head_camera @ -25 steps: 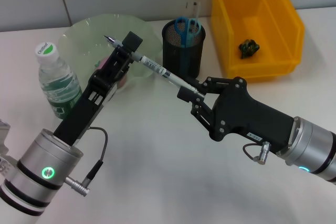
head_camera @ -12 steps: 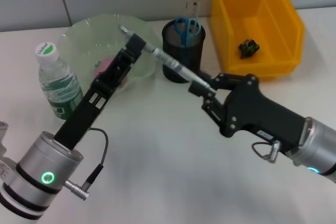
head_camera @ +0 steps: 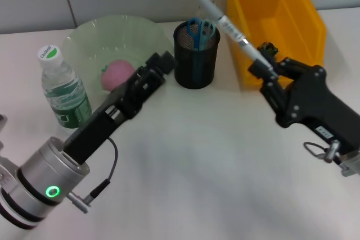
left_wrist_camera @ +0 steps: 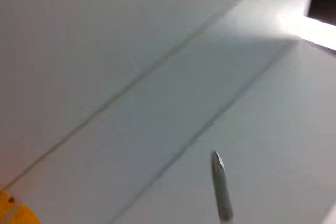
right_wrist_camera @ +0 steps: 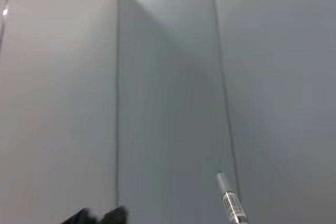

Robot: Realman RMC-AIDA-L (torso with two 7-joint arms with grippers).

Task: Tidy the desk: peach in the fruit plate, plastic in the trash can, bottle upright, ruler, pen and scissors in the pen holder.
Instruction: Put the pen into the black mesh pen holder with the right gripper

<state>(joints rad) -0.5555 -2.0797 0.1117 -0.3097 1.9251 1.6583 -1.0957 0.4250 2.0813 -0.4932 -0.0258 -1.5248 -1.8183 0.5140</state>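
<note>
Status, near to far. The left gripper (head_camera: 163,63) sits at 11 o'clock of the scene centre, its arm rising from 7 o'clock. It carries nothing, and its tip is just beside the pen holder (head_camera: 196,54); its fingers are wide open. The right gripper (head_camera: 261,70) enters from 4 o'clock and is clamped on the lower end of the pen (head_camera: 224,22).

Completed items, as judged from the layout:
- The bottle (head_camera: 61,87) stands upright at 9 o'clock.
- The peach (head_camera: 117,75) lies in the fruit plate (head_camera: 90,32) at 10 o'clock.
- The scissors (head_camera: 198,28) stand in the pen holder at 12 o'clock.
- A dark crumpled item, mostly hidden behind the right gripper, lies in the yellow trash can (head_camera: 298,23) at 1 o'clock; it is probably the plastic.

Outstanding items:
- The pen is not yet in the holder.
- The ruler cannot be confirmed from these views.

Pen position: tilted, its free end pointing toward 11 o'clock from the right gripper. The shaft passes above and to the 3 o'clock side of the holder rim, apart from it. It needs to be brought upright over the opening before release.
</note>
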